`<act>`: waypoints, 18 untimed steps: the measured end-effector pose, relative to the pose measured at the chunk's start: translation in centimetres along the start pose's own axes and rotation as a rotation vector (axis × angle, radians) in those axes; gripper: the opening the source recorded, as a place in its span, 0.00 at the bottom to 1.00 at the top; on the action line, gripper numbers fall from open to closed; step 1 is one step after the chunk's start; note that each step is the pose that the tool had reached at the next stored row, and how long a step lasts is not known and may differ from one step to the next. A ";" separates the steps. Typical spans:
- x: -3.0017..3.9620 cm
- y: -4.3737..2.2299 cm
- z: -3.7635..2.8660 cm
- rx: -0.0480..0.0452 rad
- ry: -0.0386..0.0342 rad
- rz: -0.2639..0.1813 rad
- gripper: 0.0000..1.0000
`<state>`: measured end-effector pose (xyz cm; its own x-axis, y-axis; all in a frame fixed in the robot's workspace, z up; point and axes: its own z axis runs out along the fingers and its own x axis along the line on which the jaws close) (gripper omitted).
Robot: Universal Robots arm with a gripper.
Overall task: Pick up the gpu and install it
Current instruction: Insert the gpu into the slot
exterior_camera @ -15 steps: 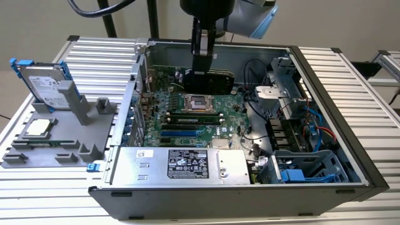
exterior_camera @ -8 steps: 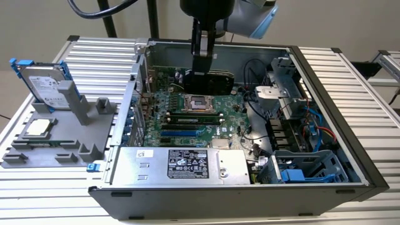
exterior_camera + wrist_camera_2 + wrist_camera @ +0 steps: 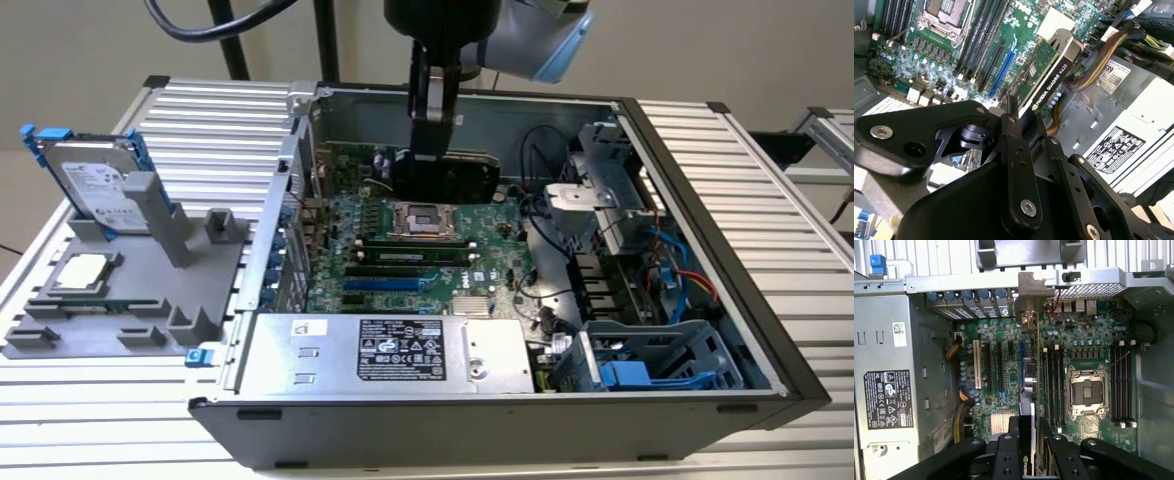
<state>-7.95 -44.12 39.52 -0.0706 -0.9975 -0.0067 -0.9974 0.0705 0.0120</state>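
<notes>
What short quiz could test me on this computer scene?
1. True or false: the pincer grips the thin rectangular green-and-black gpu card above the green motherboard.
2. Where does the small square silver chip lie? A in the motherboard socket; B on the grey plastic tray; C in the pincer.
3. Fill in: the silver hard drive has clips coloured ___.
Key: 1 true; 2 B; 3 blue.
</notes>
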 end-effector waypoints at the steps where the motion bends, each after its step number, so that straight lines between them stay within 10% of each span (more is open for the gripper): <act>1: 0.00 0.00 0.02 -0.0001 0.0001 0.000 0.00; 18: 0.00 0.00 0.36 -0.0001 0.0002 0.000 0.00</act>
<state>-7.95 -44.12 39.16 -0.0705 -0.9975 -0.0065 -0.9974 0.0705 0.0121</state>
